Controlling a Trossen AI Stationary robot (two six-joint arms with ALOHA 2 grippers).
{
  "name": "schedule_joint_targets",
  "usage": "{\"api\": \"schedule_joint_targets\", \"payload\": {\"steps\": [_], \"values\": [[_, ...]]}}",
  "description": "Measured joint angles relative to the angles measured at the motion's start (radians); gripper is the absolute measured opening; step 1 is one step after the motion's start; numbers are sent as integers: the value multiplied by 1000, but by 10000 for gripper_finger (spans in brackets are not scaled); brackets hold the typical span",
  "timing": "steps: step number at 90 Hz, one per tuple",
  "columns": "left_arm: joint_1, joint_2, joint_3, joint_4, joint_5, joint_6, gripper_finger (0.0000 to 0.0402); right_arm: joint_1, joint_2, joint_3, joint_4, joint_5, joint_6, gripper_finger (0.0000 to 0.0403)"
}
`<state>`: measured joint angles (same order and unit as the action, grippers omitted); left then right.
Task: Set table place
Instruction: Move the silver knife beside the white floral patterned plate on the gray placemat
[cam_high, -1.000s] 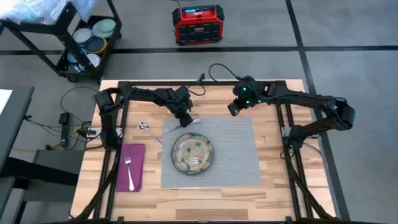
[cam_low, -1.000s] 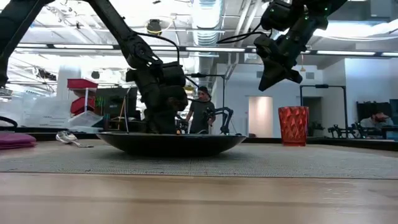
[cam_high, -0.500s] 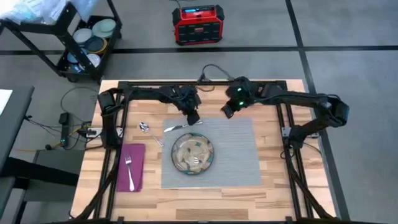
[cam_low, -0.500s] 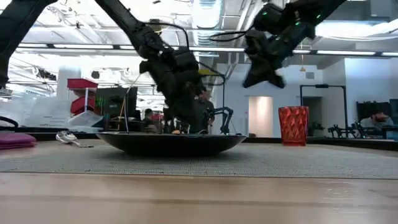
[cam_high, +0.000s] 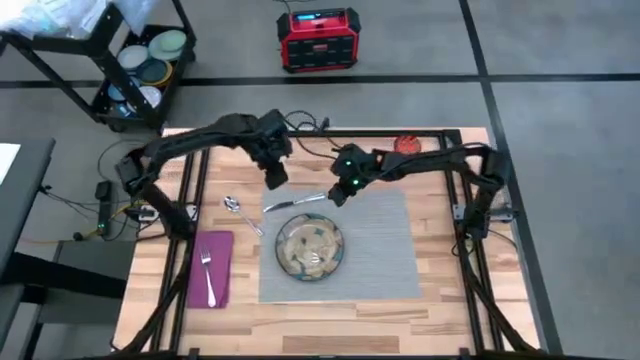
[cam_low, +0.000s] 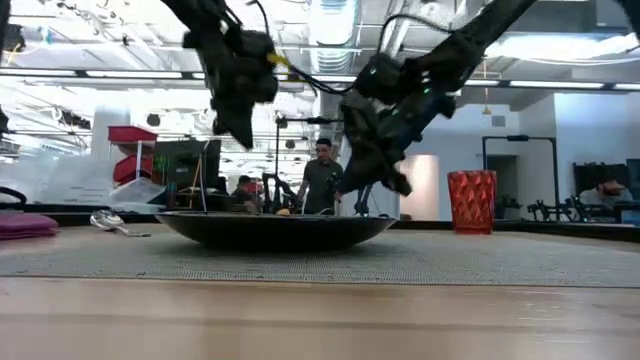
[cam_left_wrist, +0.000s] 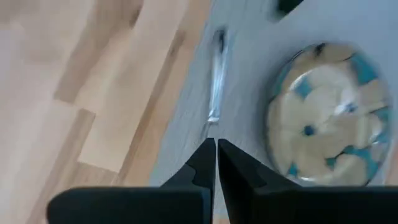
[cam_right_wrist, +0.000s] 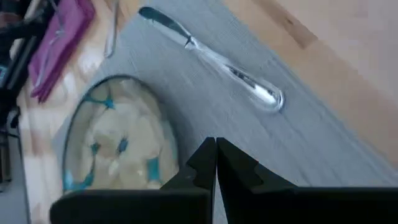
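The steel knife (cam_high: 293, 203) lies flat on the far left part of the grey mat (cam_high: 380, 250), beyond the round patterned plate (cam_high: 310, 248). The spoon (cam_high: 240, 211) rests on the wood left of the mat. The fork (cam_high: 209, 272) lies on the magenta napkin (cam_high: 211, 268). The orange cup (cam_high: 407, 145) stands at the far edge. My left gripper (cam_high: 275, 176) hangs shut above the table, beyond the knife's left end. My right gripper (cam_high: 340, 192) is shut, just right of the knife's handle end (cam_right_wrist: 264, 94) and above the mat.
Black frame bars (cam_high: 195, 200) run along both sides of the table (cam_high: 440, 290). The mat's right half (cam_high: 385, 260) is bare. Off the table stand a red box (cam_high: 318, 38) and a cart of dishes (cam_high: 150, 60). People show in the room behind (cam_low: 322, 180).
My left gripper has risen from the knife and drawn back toward the table's far left. The knife stays lying on the mat. My right gripper has swung toward the table's left and come down toward the knife's handle end.
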<state>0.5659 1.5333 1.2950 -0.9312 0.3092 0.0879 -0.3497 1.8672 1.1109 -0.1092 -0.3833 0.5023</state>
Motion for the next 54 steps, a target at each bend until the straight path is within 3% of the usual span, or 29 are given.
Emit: {"api": "schedule_joint_targets", "payload": {"steps": [16,33,54], "values": [[1,-97,-24,64,-3,-47,0,3,99,117,-23,-5,-30,0],[0,-122,-25,61,-6,-51,0,3,180,219,-126,16,-85,0],[0,-122,-25,51,-7,-51,0,-5,186,231,-157,46,-96,0]]}}
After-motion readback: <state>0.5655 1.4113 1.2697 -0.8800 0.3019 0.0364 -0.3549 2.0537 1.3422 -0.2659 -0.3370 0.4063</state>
